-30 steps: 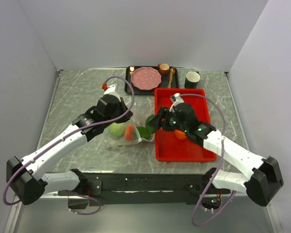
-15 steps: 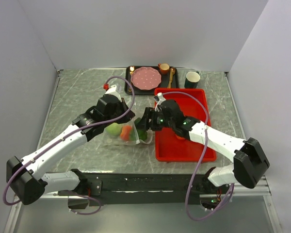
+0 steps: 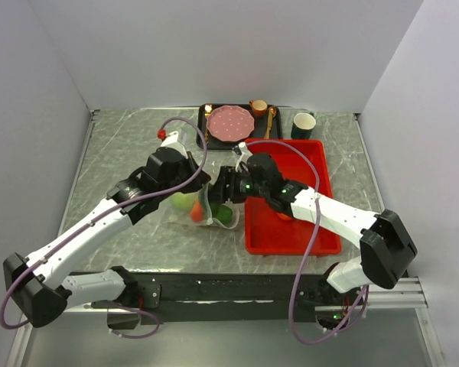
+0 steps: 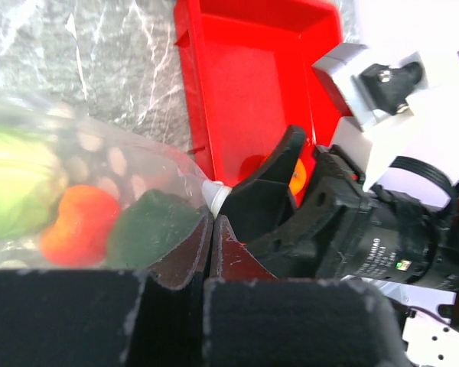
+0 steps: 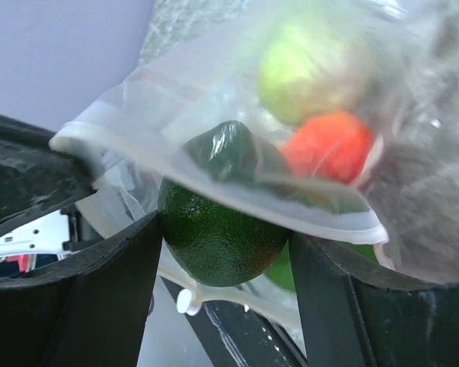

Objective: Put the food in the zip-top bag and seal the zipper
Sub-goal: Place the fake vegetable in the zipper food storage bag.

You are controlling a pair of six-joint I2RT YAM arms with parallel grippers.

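**Avocado at the mouth of the bag**

From above: the zip-top bag (image 3: 190, 215) lies on the table (image 3: 115, 145), just beside the red tray (image 3: 291, 238). The left gripper (image 3: 201, 186) pinches the bag's edge. The right gripper (image 3: 219, 188) reaches in at the bag's mouth.

Left wrist view: the left jaws are squeezed tight on the bag's edge, right by the end of the white zipper (image 4: 214, 196). Inside the bag I see the cabbage (image 4: 11, 191), a red-orange fruit (image 4: 76, 225) and a dark green piece (image 4: 149, 225), maybe the pepper. An orange (image 4: 297, 174) sits in the tray.

Right wrist view: the right jaws stand wide apart and hold the avocado (image 5: 218, 229) between them. It looks to be between the two white lips of the mouth.

I think the avocado is hard, smooth and light, so it could slip. Hold it round its fat middle. The bag is thin, floppy and slippery. The white strip looks like the firmest place to hold.
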